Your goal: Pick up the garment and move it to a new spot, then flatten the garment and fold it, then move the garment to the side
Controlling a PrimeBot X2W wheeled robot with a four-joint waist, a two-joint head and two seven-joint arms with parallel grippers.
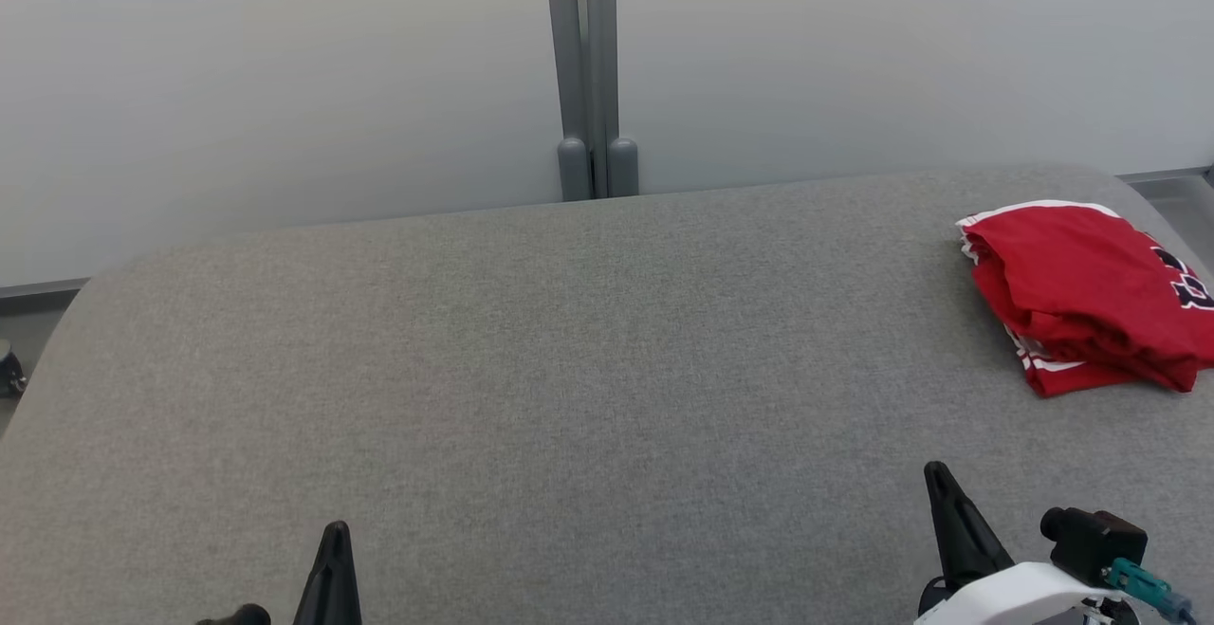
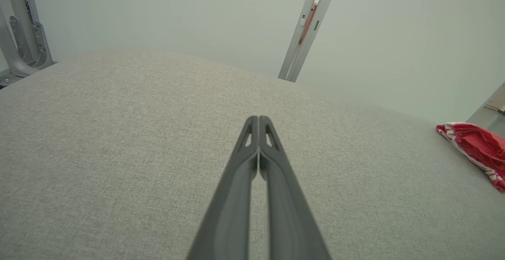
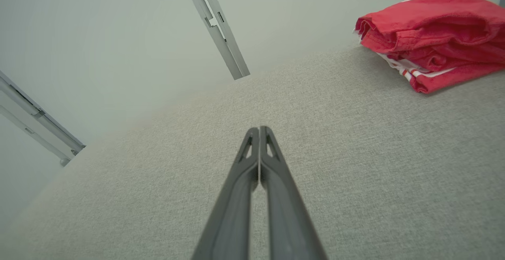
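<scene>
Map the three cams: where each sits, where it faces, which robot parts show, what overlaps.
Head view: on the head, facing forward and down at the grey table; left fingers lower left, right fingers lower right.
Left wrist view: on the left wrist, looking along the shut left fingers across the table.
Right wrist view: same on the right, along the shut right fingers.
Shared: all three catch the red garment.

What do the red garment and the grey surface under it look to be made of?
Red garment: soft matte cloth, probably cotton or a blend; it creases in folds and shows stitched hems and white stripes. Grey surface: apparently covered in matte woven upholstery fabric; a fine heathered weave shows up close.
</scene>
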